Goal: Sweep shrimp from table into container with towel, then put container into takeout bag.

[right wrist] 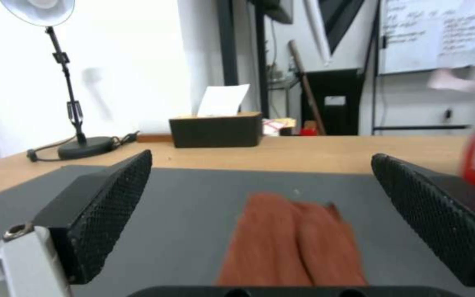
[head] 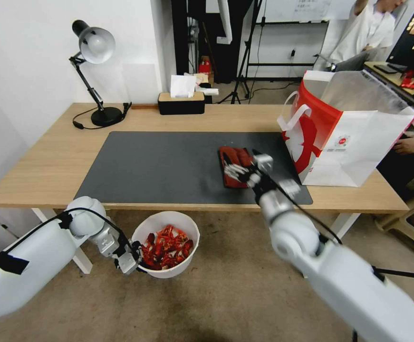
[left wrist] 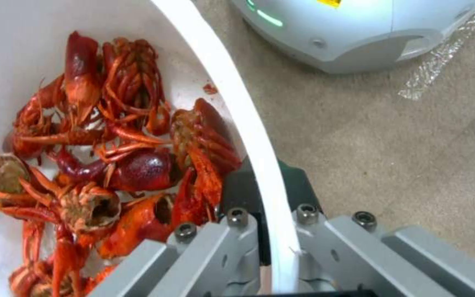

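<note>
Nearest the robot, below the front edge of the bench (head: 40, 171), the left hand (head: 133, 259) grips the rim of the container (head: 187, 228): in the left wrist view its grey metal fingers (left wrist: 215, 251) sit one inside and one outside the white wall (left wrist: 259, 136), clamped on it. The container is a round white plastic bowl with tapered sides, held above a speckled beige floor (head: 226, 294). Inside it lies the shrimp (head: 166, 248), a heap of glossy red-orange curled shells, legs and claws (left wrist: 111, 156).

Farther out, the right hand (head: 240, 172) hangs over the towel (head: 233, 164), its black cross-hatched pads (right wrist: 111, 206) spread wide apart and holding nothing. The towel is a rust-red fuzzy cloth, folded into a rough rectangle (right wrist: 292, 243), lying flat on the right part of a dark grey rectangular mat (head: 168, 166) that covers the middle of the light wooden bench top.

Just beside the mat's right end stands the takeout bag (head: 354, 142), upright and open, red and white paper with white strap handles, a small red logo and a silvery lining.

At the bench's far edge a black box (head: 181, 103) with a wooden top holds white tissues (head: 183, 85), and a black desk lamp (head: 95, 47) stands at the left rear on a round base. Behind are a white wall, dark stands and a whiteboard.
</note>
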{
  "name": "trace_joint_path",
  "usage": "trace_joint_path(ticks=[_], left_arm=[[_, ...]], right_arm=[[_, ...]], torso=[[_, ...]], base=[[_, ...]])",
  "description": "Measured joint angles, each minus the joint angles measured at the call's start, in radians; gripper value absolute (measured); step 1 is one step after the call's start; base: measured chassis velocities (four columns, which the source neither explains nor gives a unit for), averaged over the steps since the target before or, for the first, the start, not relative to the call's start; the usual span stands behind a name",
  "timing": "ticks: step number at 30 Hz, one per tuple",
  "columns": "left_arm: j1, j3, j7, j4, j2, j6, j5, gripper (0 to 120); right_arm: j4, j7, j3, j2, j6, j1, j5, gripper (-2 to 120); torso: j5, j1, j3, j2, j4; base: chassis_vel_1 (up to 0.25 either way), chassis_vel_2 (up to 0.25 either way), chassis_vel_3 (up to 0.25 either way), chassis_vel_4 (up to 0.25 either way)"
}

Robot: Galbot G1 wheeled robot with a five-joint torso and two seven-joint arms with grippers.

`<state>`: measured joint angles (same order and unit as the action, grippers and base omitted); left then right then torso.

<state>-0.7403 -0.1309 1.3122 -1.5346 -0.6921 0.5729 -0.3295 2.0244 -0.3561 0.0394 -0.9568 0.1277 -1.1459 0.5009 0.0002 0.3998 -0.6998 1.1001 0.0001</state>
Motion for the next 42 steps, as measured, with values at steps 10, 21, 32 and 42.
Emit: trace_joint_path(ticks=[10,21,32,42], left_arm=[[-0.063,0.058,-0.005,-0.024,0.000,0.005,-0.008,0],[-0.170,0.146,-0.043,-0.081,0.016,0.042,-0.044,0],[-0.380,0.291,-0.100,-0.279,0.074,0.043,-0.066,0],[-0.576,0.503,-0.104,-0.563,0.133,0.011,-0.020,0]], right_arm=[[-0.043,0.089,0.127,-0.053,0.314,-0.355,-0.248,100],[-0.178,-0.072,0.086,-0.130,0.380,-0.497,-0.331,100],[-0.226,-0.060,0.050,-0.162,0.380,-0.459,-0.322,100],[-0.208,-0.053,0.052,-0.163,0.381,-0.455,-0.337,100]], torso=[[0.0000,0.000,0.000,0.000,0.0000],[0.0000,0.000,0.000,0.000,-0.0002],[-0.0001,0.000,0.000,0.000,-0.0003],[0.0000,0.000,0.000,0.000,0.0002]], base=[[0.000,0.000,0.000,0.000],[0.000,0.000,0.000,0.000],[0.000,0.000,0.000,0.000],[0.000,0.000,0.000,0.000]])
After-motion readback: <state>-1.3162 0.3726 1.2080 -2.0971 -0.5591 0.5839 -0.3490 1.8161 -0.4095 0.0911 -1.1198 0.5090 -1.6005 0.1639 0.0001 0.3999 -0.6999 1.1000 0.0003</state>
